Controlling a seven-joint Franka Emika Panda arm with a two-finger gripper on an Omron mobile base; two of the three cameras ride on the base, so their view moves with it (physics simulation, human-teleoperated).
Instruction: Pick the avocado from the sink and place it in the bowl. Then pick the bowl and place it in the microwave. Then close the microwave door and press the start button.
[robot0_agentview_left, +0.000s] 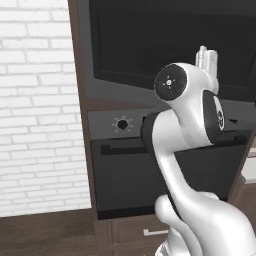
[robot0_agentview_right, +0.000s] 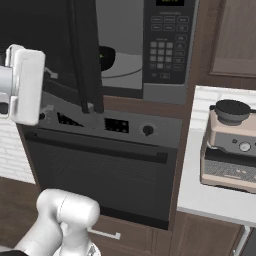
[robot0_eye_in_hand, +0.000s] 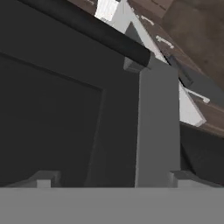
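Microwave door (robot0_agentview_right: 85, 55) swung open, edge-on left of the pale cavity holding the black bowl (robot0_agentview_right: 106, 57). Pincer (robot0_eye_in_hand: 111, 181) spread wide, close against the door's dark glass. Likely stiff, light, freely hinged; best pushed flat near its far, unhinged edge.

The microwave door (robot0_agentview_left: 165, 45) shows dark glossy glass in a matt grey steel frame, beside dark wood cabinet (robot0_agentview_right: 235, 40) and white brick wall (robot0_agentview_left: 35, 110).
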